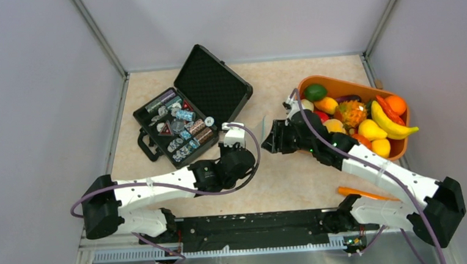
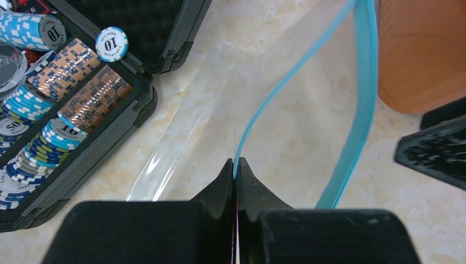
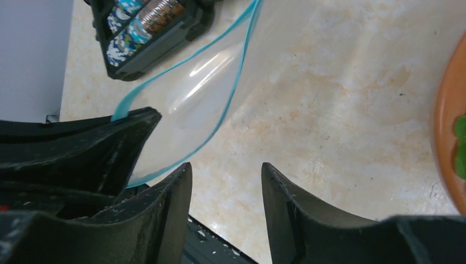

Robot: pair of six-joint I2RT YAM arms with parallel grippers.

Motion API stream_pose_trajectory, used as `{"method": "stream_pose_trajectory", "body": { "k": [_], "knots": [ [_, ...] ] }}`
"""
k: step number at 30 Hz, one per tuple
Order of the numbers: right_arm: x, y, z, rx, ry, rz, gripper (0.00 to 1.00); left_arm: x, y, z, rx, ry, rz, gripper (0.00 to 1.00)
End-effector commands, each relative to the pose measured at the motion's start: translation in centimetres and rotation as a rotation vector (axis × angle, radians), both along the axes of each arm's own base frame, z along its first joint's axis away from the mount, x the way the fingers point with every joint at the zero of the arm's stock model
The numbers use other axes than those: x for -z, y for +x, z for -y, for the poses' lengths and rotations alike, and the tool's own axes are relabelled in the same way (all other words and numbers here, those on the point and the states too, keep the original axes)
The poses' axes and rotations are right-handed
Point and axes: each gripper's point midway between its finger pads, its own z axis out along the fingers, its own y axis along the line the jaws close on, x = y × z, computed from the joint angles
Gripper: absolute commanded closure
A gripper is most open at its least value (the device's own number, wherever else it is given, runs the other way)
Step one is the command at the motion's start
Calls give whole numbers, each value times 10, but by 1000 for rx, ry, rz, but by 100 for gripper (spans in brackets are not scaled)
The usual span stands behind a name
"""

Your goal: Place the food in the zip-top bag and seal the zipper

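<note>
The zip-top bag [image 2: 286, 126] is clear and hangs above the table from my left gripper, its mouth spread open. My left gripper [image 2: 236, 164] is shut on one side of the teal zipper [image 2: 275, 96]; the other side [image 2: 360, 93] curves away to the right. In the top view the left gripper [image 1: 236, 133] sits by the black case. My right gripper [image 3: 226, 171] is open and empty just right of the bag [image 3: 192, 93], and it also shows in the top view [image 1: 273, 137]. The food [image 1: 365, 115], toy fruits and vegetables, fills the orange basket [image 1: 338, 84].
An open black case [image 1: 187, 110] with poker chips [image 2: 66, 82] stands left of the bag. The orange basket's wall [image 2: 423, 55] is close on the right. An orange carrot-like stick [image 1: 363, 192] lies near the right arm's base. Grey walls enclose the table.
</note>
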Motion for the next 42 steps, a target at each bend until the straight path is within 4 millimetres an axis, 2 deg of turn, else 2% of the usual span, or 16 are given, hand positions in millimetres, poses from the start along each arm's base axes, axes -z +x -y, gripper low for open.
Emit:
{"method": "stream_pose_trajectory", "body": {
  "k": [1, 5, 10, 13, 19, 22, 28, 32, 39, 42],
  "knots": [
    [-62, 2, 1, -17, 75, 148, 49, -10, 4, 8, -12, -57, 16, 100],
    [-77, 7, 20, 50, 32, 208, 44, -10, 4, 10, -5, -63, 15, 100],
    [-96, 10, 44, 135, 1, 269, 43, -12, 3, 11, 5, -69, 18, 100],
    [-105, 13, 79, 271, -59, 306, 40, -13, 3, 13, 17, -74, 19, 100],
    [-122, 6, 168, 586, -244, 354, 13, -15, 2, 15, 39, -70, 25, 100],
    [-125, 0, 192, 655, -295, 355, 11, -15, 2, 15, 46, -71, 26, 100],
    [-101, -4, 214, 692, -397, 234, 7, -14, 1, 15, 56, -62, 25, 100],
    [-82, 2, 213, 662, -400, 161, 3, -14, 0, 13, 59, -66, 26, 100],
    [-52, 12, 207, 612, -405, 74, 2, -16, -1, 12, 61, -74, 28, 100],
    [-41, 18, 212, 642, -405, 65, 3, -16, -1, 12, 65, -75, 26, 100]
  ]
}}
